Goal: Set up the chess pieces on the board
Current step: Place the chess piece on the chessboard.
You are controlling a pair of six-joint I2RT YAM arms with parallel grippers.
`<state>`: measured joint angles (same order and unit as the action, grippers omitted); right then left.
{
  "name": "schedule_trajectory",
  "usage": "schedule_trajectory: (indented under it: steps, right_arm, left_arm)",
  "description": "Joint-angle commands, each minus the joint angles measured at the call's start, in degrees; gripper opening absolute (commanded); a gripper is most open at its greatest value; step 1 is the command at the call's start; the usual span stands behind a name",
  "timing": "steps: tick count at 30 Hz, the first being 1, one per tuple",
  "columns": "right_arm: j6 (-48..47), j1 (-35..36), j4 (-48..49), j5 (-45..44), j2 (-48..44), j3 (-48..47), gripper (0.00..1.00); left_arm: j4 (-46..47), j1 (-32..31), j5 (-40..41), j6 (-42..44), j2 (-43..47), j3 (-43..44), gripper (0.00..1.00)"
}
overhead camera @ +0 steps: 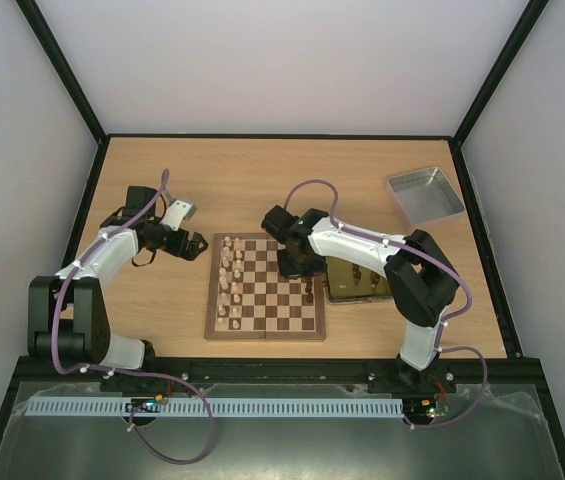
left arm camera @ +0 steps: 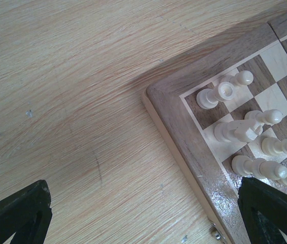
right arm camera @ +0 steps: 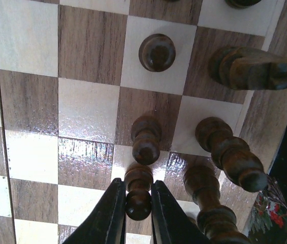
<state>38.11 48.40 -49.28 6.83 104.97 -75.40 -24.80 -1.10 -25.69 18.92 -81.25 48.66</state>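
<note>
The board (overhead camera: 272, 300) lies mid-table between the arms. Several cream chess pieces (overhead camera: 230, 280) stand in two columns along its left side. My right gripper (overhead camera: 296, 273) is down over the board's right side. In the right wrist view it (right arm camera: 135, 203) is shut on a dark pawn (right arm camera: 138, 195) that stands upright on a square. Other dark pieces (right arm camera: 146, 140) stand close ahead and to its right (right arm camera: 229, 152). My left gripper (overhead camera: 194, 244) hovers over bare table by the board's far-left corner. It (left arm camera: 143, 213) is open and empty, with cream pieces (left arm camera: 234, 132) near its right finger.
A shiny gold tin (overhead camera: 357, 280) holding dark pieces sits against the board's right edge, under my right arm. A silver-grey tray (overhead camera: 424, 194) lies at the back right. Black frame rails edge the table.
</note>
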Motion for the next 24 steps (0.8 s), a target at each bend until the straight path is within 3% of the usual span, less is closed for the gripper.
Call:
schedule_trajectory:
  steps: [1, 24]
  right_arm:
    - [-0.39, 0.2, 0.06, -1.14, 0.97, 0.71, 0.13]
    - [-0.2, 0.15, -1.55, -3.33, 1.09, -1.65, 0.22]
  left_arm:
    - [-0.47, -0.21, -0.72, 0.51, -0.27, -0.66, 1.0]
    - [-0.58, -0.3, -1.03, 0.57, -0.13, -0.49, 1.0]
